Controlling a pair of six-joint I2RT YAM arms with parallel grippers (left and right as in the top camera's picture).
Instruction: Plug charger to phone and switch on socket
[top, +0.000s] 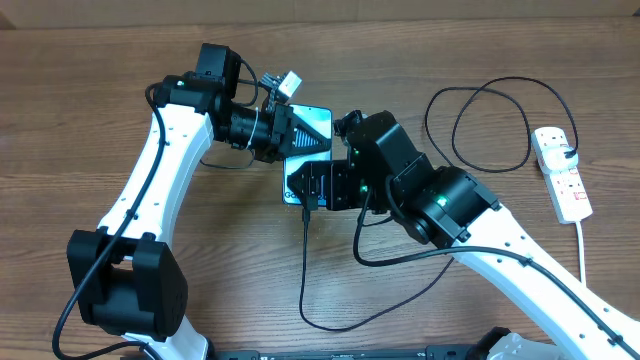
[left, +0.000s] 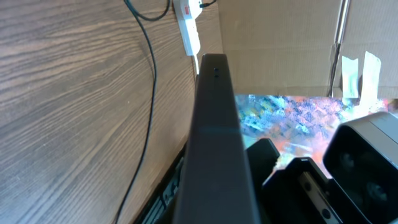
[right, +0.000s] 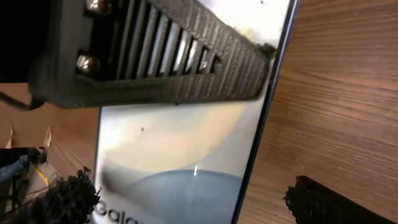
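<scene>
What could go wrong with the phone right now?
The left gripper and right gripper crowd over the phone, so they might bump each other or knock it askew. The charger loops close to the right arm; moving could snag it and tug it away.

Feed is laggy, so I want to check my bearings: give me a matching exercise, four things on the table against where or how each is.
Things:
1 phone
2 power strip
3 charger cable
4 white cord

Place or state:
A white, red switches, on the robot's right
B lit screen, between left hand and right hand
C black, runs from the right hand toward the front edge
D trails from the power strip toward the front edge

Pairs: 1-B; 2-A; 3-C; 4-D
</scene>
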